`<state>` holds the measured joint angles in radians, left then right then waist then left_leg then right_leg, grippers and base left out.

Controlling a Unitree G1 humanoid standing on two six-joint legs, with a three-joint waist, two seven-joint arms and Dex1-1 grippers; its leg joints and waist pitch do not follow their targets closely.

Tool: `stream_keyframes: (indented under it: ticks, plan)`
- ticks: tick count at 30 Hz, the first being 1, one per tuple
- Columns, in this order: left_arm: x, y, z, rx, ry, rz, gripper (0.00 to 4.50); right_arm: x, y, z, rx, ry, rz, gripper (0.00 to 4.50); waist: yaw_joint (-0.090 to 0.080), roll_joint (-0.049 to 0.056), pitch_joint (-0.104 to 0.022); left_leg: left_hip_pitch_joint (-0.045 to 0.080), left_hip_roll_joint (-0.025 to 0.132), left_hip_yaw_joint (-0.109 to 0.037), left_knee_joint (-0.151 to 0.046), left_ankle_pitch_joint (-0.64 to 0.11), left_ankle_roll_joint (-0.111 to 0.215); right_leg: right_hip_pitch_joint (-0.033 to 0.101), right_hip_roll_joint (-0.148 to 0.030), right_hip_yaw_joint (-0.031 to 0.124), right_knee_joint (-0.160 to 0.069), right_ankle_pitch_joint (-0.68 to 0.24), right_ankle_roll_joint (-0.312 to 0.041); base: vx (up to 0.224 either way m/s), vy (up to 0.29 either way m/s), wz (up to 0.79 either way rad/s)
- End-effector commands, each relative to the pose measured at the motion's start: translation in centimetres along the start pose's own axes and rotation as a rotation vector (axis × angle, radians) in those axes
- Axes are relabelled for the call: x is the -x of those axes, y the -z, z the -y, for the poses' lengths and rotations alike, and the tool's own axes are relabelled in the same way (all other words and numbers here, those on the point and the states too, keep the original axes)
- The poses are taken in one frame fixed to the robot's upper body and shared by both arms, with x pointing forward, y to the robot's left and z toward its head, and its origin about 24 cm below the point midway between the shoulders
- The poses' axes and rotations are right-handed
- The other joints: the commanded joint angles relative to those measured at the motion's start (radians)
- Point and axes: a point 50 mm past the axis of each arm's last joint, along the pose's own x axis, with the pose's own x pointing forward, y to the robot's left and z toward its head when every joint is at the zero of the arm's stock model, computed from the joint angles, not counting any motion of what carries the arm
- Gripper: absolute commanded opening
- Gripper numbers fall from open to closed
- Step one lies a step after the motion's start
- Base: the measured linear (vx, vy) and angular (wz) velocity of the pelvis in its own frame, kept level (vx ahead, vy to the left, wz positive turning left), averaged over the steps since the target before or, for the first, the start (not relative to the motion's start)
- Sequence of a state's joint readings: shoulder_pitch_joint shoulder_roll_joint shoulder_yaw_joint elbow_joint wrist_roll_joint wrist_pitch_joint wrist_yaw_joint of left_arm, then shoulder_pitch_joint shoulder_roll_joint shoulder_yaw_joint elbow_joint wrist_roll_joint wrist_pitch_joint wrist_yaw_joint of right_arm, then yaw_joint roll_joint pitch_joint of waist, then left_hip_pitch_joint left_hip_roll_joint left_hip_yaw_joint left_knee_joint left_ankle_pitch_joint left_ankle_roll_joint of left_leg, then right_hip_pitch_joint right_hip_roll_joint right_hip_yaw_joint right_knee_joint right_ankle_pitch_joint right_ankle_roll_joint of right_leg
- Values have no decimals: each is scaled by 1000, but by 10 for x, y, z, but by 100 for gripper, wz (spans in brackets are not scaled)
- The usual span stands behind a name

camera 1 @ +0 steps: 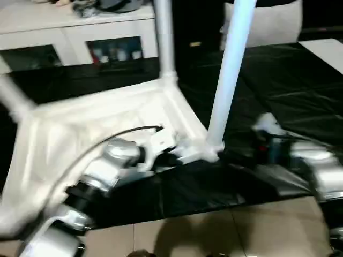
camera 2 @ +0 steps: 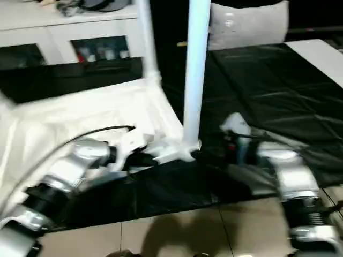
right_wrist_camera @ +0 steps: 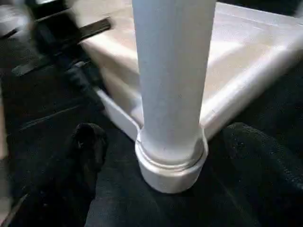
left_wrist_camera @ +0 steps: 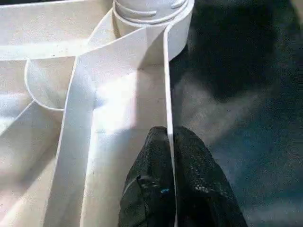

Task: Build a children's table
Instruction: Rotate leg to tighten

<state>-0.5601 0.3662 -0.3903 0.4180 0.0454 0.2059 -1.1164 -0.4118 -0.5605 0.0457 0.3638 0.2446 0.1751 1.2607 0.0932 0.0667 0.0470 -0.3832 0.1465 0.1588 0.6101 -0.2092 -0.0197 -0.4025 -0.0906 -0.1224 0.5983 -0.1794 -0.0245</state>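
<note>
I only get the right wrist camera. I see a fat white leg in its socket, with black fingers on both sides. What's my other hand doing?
Observer: The left gripper is shut on the thin rim of the table top, with one finger on each side of that wall.
Child: How many legs are in?
Observer: The head views show the near leg and the far leg standing upright, and a third leg at the left edge.
Child: What's the table lying on?
Observer: It lies upside down on a black sheet, with a white cabinet behind it.
</note>
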Motion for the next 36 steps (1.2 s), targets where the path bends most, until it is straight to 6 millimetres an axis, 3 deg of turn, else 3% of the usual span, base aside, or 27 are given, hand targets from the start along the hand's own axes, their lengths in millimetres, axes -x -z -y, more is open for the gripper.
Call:
stream_keyframes:
  ticks: [1, 4, 13, 23, 25, 31, 34, 35, 36]
  plan:
    - [-8, 3, 12, -55, 139, -48, 0, -5, -5, -4, 42, -85, -6, 410, 4, -23, -69, 9, 93, -24, -58, -44, 183, 55, -86, 65, -64, -183, -215, 0, 0, 0]
    - [-4, 4, 18, -98, 243, -61, 0, -5, -4, -9, 35, -199, -28, 388, 11, -24, -69, 10, 98, -27, -59, -61, 171, 55, -88, 66, -55, -154, -237, 0, 0, 0]
    - [-2, 1, 24, -169, 368, -79, 0, -9, -1, -21, 11, -399, -72, 307, 25, -21, -66, 14, 99, -19, -65, -139, 105, 55, -91, 71, -64, -229, -218, 0, 0, 0]
    - [-2, 2, 26, -155, 384, -62, 0, -12, 0, -29, -21, -472, -58, 248, 39, -23, -71, 14, 98, -16, -59, -95, 120, 55, -91, 71, -59, -197, -219, 0, 0, 0]
    - [-1, 3, 25, -121, 367, -42, 0, -12, 0, -33, -51, -485, -27, 217, 42, -22, -70, 14, 99, -17, -60, -106, 112, 55, -90, 71, -61, -213, -213, 0, 0, 0]
    - [-3, -1, 21, 2, 259, 24, 0, -23, 0, -43, -131, -420, 36, 203, 43, -20, -66, 15, 103, -19, -65, -119, 95, 54, -91, 73, -64, -236, -205, 0, 0, 0]
    - [-6, -4, 18, 74, 187, 43, 0, -36, 4, -39, -178, -278, 36, 203, 34, -21, -59, 15, 93, -17, -69, -163, 67, 53, -90, 71, -76, -339, -180, 0, 0, 0]
    - [-10, -6, 16, 129, 138, 52, 0, -50, 8, -32, -223, -120, 19, 203, 24, -20, -51, 21, 86, -19, -72, -221, 33, 52, -93, 67, -94, -485, -133, 0, 0, 0]
    - [-11, -7, 16, 141, 127, 55, 0, -54, 9, -30, -232, -74, 12, 203, 8, -20, -46, 19, 80, -24, -76, -251, 10, 53, -91, 60, -101, -556, -103, 0, 0, 0]
